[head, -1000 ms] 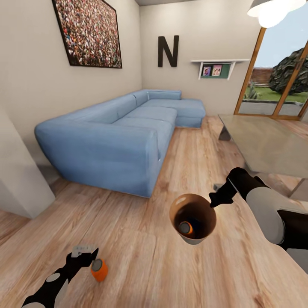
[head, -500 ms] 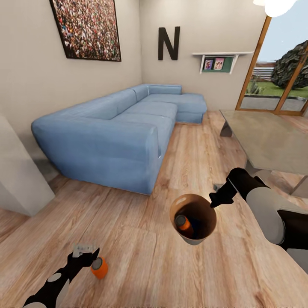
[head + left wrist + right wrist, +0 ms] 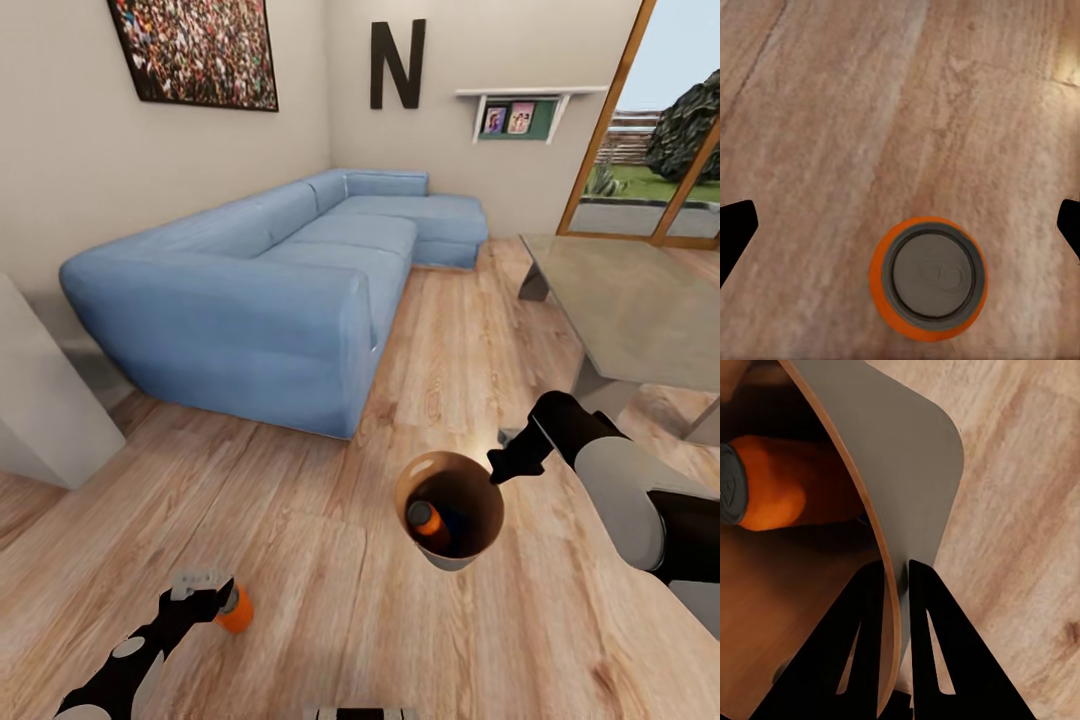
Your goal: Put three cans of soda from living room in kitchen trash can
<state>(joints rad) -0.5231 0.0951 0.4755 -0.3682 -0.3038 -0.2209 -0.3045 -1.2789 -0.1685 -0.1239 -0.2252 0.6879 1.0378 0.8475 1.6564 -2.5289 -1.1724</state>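
Since the earlier frames my head camera has tilted down, so the sofa (image 3: 250, 300) sits higher in view; inside the bin (image 3: 476, 546) the orange can (image 3: 427, 521) has tipped from end-on to leaning against the wall. I read the right pincer (image 3: 894, 585) as clamped on the bin rim, one finger inside, one outside. My left pincer (image 3: 900, 225) is spread wide above the second orange can (image 3: 928, 278), which stands upright on the floor (image 3: 330, 600).

A blue corner sofa (image 3: 270, 290) stands on the wood floor (image 3: 300, 560) against pale walls (image 3: 90, 190). A grey table (image 3: 630, 310) sits near glass doors (image 3: 660, 130).
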